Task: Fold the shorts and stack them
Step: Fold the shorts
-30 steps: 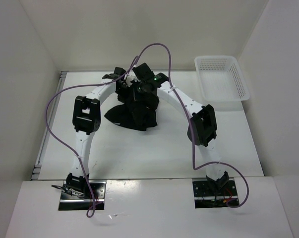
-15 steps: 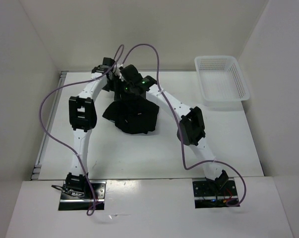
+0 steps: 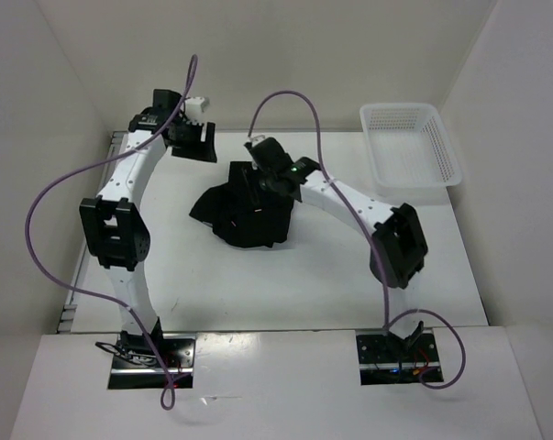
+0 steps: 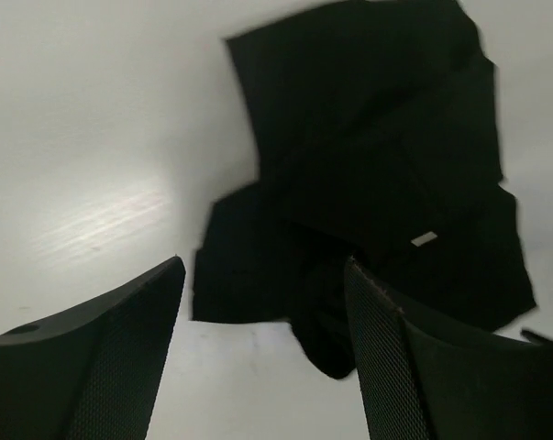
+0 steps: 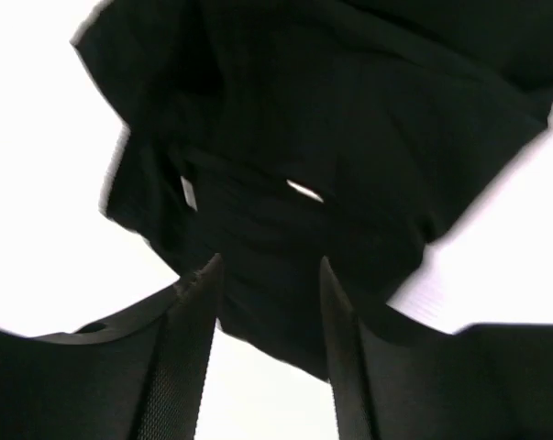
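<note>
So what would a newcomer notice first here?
A crumpled black heap of shorts lies mid-table, with the right fingers open just above its far part. The left fingers are open too, off near the far-left corner. A white basket sits at the far right.

Open table (image 3: 258, 284) around shorts (image 3: 248, 215); basket (image 3: 414, 180) far-right.

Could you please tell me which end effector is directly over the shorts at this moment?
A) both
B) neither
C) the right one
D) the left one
C: the right end effector hangs over the far part of the shorts, while the left end effector sits off at the table's far left, clear of them.
</note>
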Robot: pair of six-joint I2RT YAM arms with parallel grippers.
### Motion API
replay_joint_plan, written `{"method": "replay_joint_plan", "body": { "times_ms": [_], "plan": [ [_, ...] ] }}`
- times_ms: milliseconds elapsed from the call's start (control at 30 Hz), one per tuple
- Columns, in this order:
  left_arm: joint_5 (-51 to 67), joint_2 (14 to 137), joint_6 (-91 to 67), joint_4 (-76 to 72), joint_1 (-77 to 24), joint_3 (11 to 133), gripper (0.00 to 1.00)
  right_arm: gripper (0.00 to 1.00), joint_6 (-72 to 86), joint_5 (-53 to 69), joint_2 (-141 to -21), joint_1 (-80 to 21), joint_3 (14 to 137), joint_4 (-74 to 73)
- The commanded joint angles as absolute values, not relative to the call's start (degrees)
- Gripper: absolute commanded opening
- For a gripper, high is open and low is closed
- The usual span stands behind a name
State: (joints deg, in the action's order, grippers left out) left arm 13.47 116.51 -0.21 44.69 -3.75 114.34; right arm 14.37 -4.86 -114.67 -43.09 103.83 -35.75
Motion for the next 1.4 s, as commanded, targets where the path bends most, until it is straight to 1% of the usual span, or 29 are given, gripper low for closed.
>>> {"method": "replay_joint_plan", "body": {
  "times_ms": [0,67,200,233,333,433,500,600,767,800,833,867,967,1033,1133,1367],
  "plan": [
    [24.2,115.5,0.0,47.8,-6.5,107.7,0.77,0.51,8.2,-7.7,-103.7,-42.7,93.7,-29.2],
    [24.8,115.5,0.0,48.9,-7.3,105.2,0.77,0.51,6.5,-9.7,-101.3,-42.7,89.8,-28.7],
    [24.2,114.2,0.0,51.3,-8.4,101.7,0.83,0.51,5.2,-11.3,-96.0,-42.2,80.2,-26.5],
    [24.2,113.6,0.0,52.3,-9.0,99.5,0.86,0.53,5.8,-10.4,-95.4,-41.1,78.8,-25.9],
    [25.7,112.1,0.0,54.0,-11.5,96.1,1.00,0.61,9.0,-5.6,-94.0,-38.0,73.7,-24.6],
    [22.3,111.4,0.0,52.8,-14.4,91.6,1.00,0.62,9.8,-3.0,-93.4,-37.4,69.0,-21.8],
    [21.5,110.7,0.0,51.6,-15.0,89.3,1.00,0.62,9.8,-2.5,-92.9,-37.4,68.3,-20.1],
    [23.8,110.0,0.0,50.4,-15.0,89.3,1.00,0.63,9.8,-2.5,-92.4,-37.4,68.3,-19.4],
    [22.1,104.9,0.0,50.9,-18.3,89.9,1.00,0.63,9.2,-4.9,-90.5,-37.4,66.7,-19.4],
    [23.6,104.9,0.0,51.6,-18.9,89.9,0.97,0.63,9.2,-4.9,-90.5,-37.4,66.1,-19.4],
    [25.0,104.3,0.0,52.2,-20.2,89.9,0.91,0.63,9.2,-4.9,-89.9,-37.4,66.1,-19.4],
    [28.2,104.8,0.0,52.7,-20.9,87.8,0.88,0.63,9.2,-4.9,-89.9,-37.4,65.6,-19.4],
    [32.3,106.9,0.0,54.0,-23.2,85.4,0.70,0.63,9.2,-5.4,-89.9,-37.4,65.6,-18.9],
    [31.8,107.6,0.0,54.0,-23.8,84.8,0.69,0.63,8.7,-6.1,-89.4,-37.4,65.6,-18.9],
    [27.7,110.5,0.0,54.0,-23.8,85.6,0.69,0.63,8.7,-6.6,-88.9,-37.4,65.0,-18.9],
    [28.2,112.2,0.0,55.3,-23.8,86.1,0.69,0.63,8.7,-6.6,-87.7,-37.4,63.5,-18.4]
  ]
}}
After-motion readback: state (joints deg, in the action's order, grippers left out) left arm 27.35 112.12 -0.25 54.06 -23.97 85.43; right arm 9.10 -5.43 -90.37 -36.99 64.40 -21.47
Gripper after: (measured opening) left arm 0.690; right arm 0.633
